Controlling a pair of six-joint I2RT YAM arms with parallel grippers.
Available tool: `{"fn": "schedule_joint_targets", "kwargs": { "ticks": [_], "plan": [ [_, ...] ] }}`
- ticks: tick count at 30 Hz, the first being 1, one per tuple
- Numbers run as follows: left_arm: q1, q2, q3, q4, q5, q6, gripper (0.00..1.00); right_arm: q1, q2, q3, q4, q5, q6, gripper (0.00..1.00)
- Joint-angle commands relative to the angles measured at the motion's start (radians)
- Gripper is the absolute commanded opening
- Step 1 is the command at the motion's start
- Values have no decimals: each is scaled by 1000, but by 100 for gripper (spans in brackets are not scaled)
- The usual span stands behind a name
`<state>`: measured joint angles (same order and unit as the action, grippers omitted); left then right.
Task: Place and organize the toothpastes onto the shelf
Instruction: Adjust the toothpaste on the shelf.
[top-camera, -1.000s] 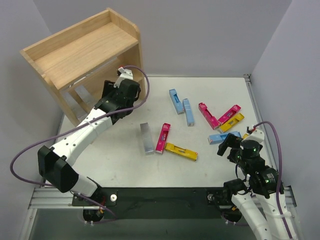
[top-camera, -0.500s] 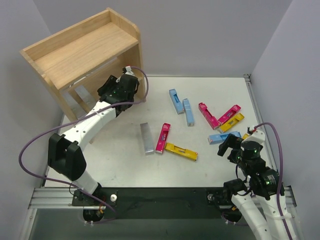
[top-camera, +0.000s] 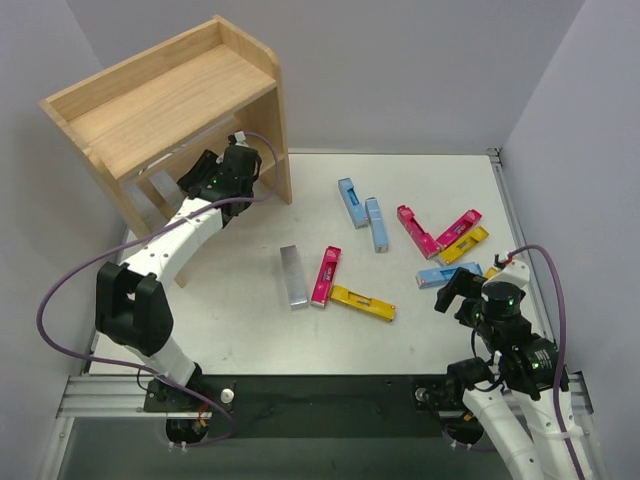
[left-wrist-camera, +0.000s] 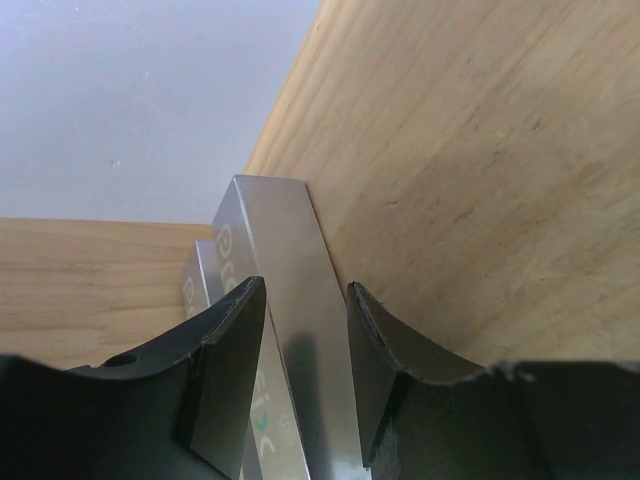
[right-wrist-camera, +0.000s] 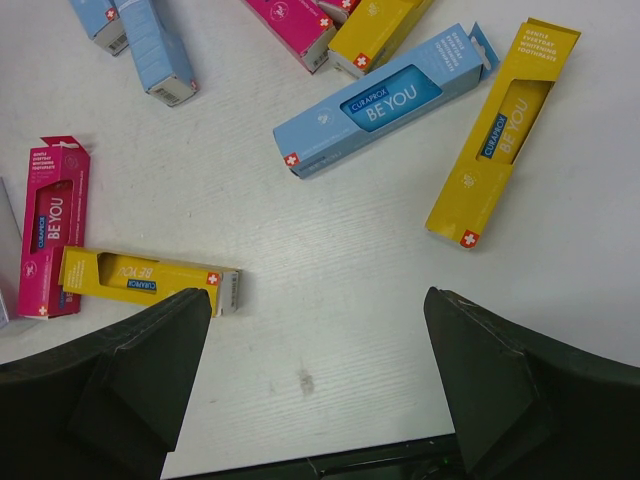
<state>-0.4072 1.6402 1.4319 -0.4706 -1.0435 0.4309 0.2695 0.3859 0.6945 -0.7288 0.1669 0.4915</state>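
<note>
The wooden shelf (top-camera: 170, 95) stands at the back left. My left gripper (top-camera: 212, 172) reaches into its lower tier. In the left wrist view the left gripper (left-wrist-camera: 305, 300) is shut on a silver toothpaste (left-wrist-camera: 290, 250) lying along the shelf's side panel (left-wrist-camera: 480, 150), and a second silver carton (left-wrist-camera: 203, 268) lies beside it. On the table lie a silver toothpaste (top-camera: 292, 276), a magenta one (top-camera: 325, 275), a yellow one (top-camera: 362, 303) and two light blue ones (top-camera: 350, 202). My right gripper (right-wrist-camera: 318, 295) hangs open over bare table at the near right.
More cartons lie at the right: two magenta (top-camera: 416, 231), a yellow (top-camera: 464, 245) and a light blue (right-wrist-camera: 385, 100), with another yellow (right-wrist-camera: 505, 125) beside it. The table's right edge rail (top-camera: 505, 200) is close to them. Grey walls enclose the table.
My left arm has pushed deeper under the shelf's top board and its jaws have narrowed onto the silver carton. The right arm has stayed still.
</note>
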Motion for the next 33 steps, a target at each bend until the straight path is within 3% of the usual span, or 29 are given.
{"fn": "schedule_joint_targets", "kwargs": {
  "ticks": [1,18,25,33],
  "plan": [
    [33,6,-33,7,-16,35,49,5,2,-7,14,-3,-8,94],
    [130,-20,-67,47,-4,106,52,5,4,-9,14,-3,-8,94],
    [47,-17,48,-19,-15,77,63,5,21,-13,19,-6,-13,94],
    [-123,-19,163,-212,-12,-61,66,4,2,-15,20,-1,-10,93]
  ]
}}
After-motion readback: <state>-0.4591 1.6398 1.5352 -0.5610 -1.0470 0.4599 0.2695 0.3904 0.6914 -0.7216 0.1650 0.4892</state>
